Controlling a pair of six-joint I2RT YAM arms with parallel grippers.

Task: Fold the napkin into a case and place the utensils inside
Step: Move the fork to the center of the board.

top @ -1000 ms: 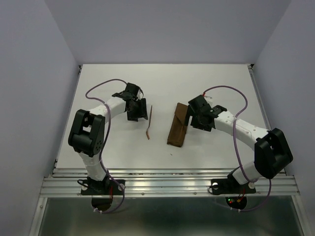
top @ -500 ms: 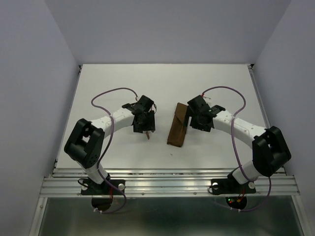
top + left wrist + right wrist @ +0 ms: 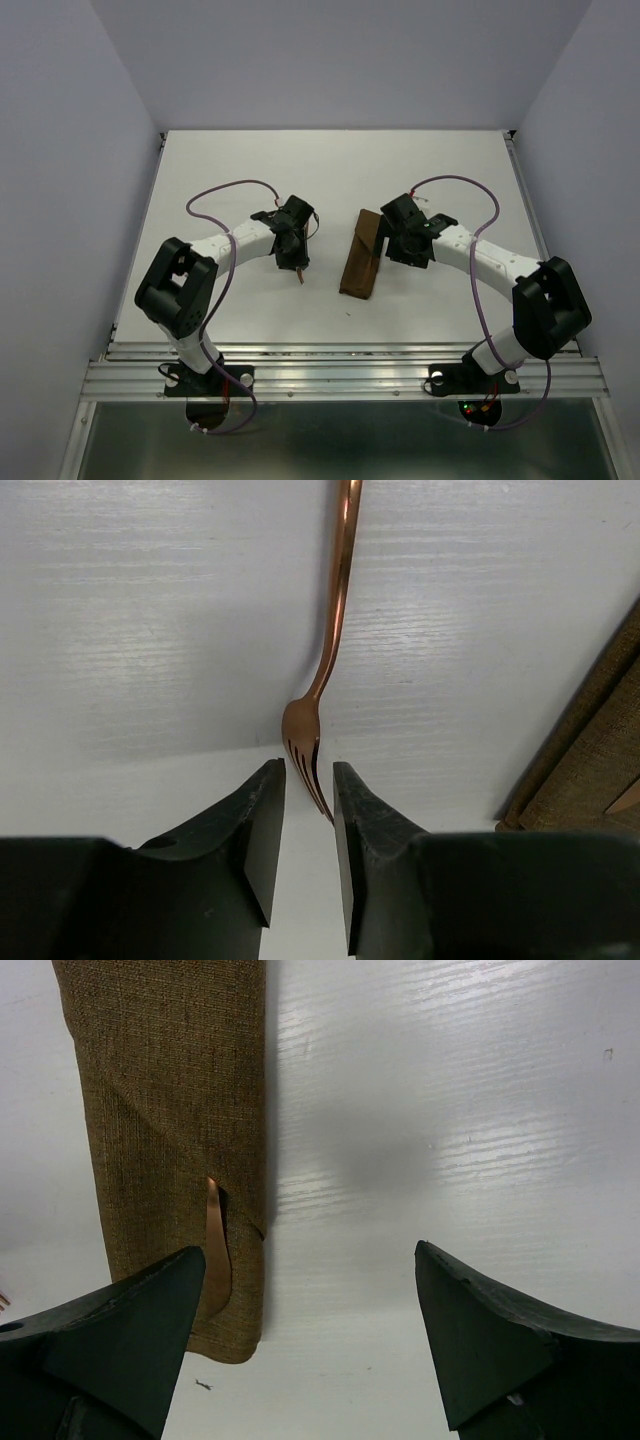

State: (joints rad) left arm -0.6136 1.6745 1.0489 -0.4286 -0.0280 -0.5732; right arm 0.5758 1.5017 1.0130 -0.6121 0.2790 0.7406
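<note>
Left wrist view: my left claw [image 3: 308, 770], nearly closed, straddles the tines of the fork [image 3: 340, 600] left of the napkin case [image 3: 590, 760], gripping nothing yet; next, I judge, pinch, lift, slip it inside.

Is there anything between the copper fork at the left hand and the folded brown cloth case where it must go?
Nothing visible. Only bare white table separates the copper fork from the folded brown cloth case; the open right hand stands at the case's other side.
</note>
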